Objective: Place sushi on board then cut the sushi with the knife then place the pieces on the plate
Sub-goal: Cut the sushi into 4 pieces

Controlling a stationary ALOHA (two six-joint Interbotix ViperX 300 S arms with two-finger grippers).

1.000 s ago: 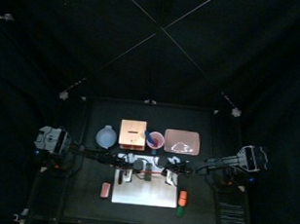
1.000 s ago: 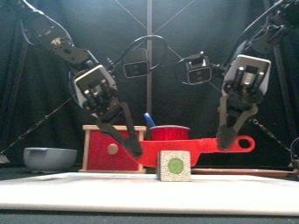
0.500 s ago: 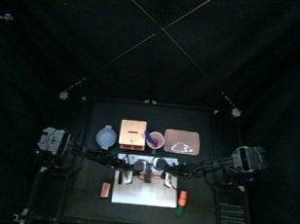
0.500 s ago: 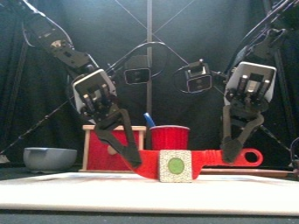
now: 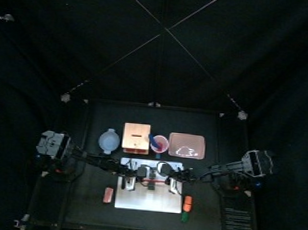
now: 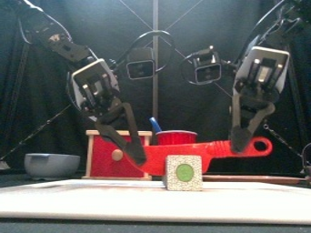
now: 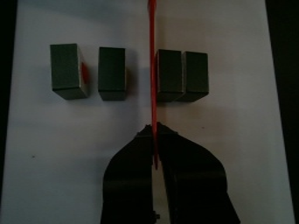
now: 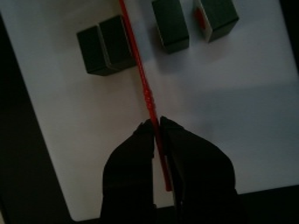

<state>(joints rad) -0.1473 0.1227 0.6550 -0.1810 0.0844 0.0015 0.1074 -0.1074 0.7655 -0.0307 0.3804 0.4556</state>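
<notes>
Nearest me, the white cutting board (image 6: 73,196) already has the dark green toy sushi roll (image 6: 183,171) on it, so step one's done. Left gripper (image 7: 155,133) and right gripper (image 8: 156,124) are both clamped on the red toy knife (image 6: 219,148), blade lined up over a gap mid-roll. Two blocks stand apart and two are touching, so I reckon one cut's left. The flat pink tray (image 5: 186,145) at the back has no pieces yet.
</notes>
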